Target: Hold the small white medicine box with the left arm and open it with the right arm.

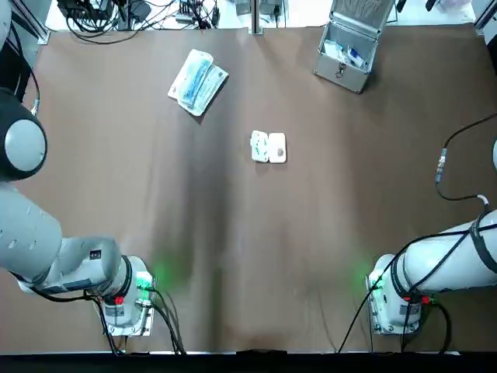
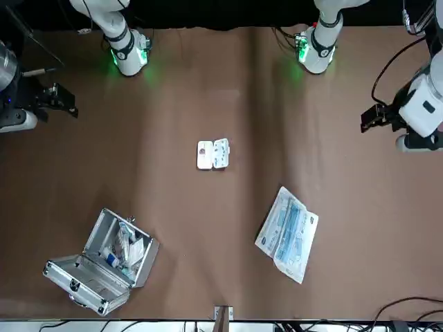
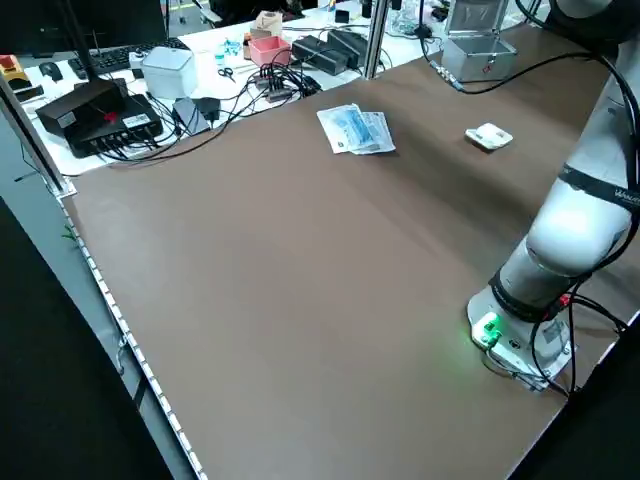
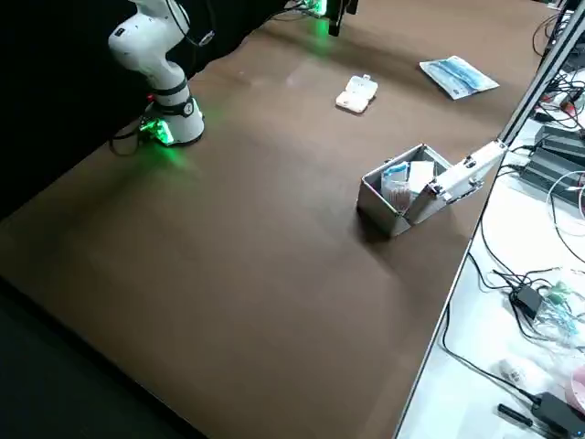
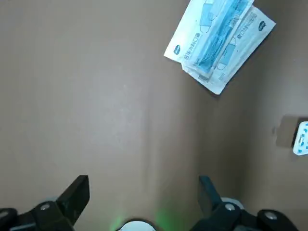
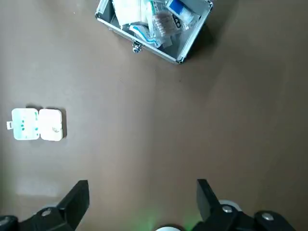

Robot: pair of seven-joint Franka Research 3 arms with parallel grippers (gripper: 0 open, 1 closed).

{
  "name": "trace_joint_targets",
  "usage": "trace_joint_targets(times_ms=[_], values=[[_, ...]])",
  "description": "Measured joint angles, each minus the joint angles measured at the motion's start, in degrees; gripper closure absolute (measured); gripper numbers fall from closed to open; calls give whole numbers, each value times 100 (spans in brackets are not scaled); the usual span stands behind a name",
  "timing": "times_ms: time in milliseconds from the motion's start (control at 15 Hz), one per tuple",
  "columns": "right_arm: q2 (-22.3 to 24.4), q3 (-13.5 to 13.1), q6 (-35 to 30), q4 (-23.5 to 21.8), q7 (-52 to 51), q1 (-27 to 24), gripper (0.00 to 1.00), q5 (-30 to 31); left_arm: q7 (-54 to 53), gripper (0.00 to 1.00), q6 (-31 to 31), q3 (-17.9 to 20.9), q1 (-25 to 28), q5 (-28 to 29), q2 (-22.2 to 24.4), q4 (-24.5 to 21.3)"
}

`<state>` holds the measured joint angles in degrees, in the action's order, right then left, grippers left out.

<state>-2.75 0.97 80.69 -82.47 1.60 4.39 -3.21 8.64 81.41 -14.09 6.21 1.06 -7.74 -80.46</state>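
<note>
The small white medicine box (image 1: 269,147) lies near the middle of the brown table, its two halves spread flat side by side (image 2: 212,153) (image 4: 356,93). It shows at the edge of the left wrist view (image 5: 302,138) and in the right wrist view (image 6: 37,124). My left gripper (image 5: 144,187) hangs open high over the table's left side, far from the box (image 2: 374,117). My right gripper (image 6: 142,190) is open too, high over the right side (image 2: 61,99). Neither one holds anything.
A packet of blue face masks (image 1: 197,81) lies at the back left. An open metal first-aid case (image 1: 349,47) with supplies stands at the back right. Cables and equipment (image 3: 120,110) crowd the bench beyond the table's far edge.
</note>
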Motion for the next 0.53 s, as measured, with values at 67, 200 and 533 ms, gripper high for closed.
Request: trace_joint_targets(times_ms=[67,200,533], values=[[0,1,19,0,0,15,1,7,0,0,0,20,13,0,-35,-3],[1,1,38,0,0,35,1,15,0,0,0,32,27,0,-78,-3],[1,1,116,-10,0,42,1,22,-53,0,231,312,-72,-47,-58,-4]])
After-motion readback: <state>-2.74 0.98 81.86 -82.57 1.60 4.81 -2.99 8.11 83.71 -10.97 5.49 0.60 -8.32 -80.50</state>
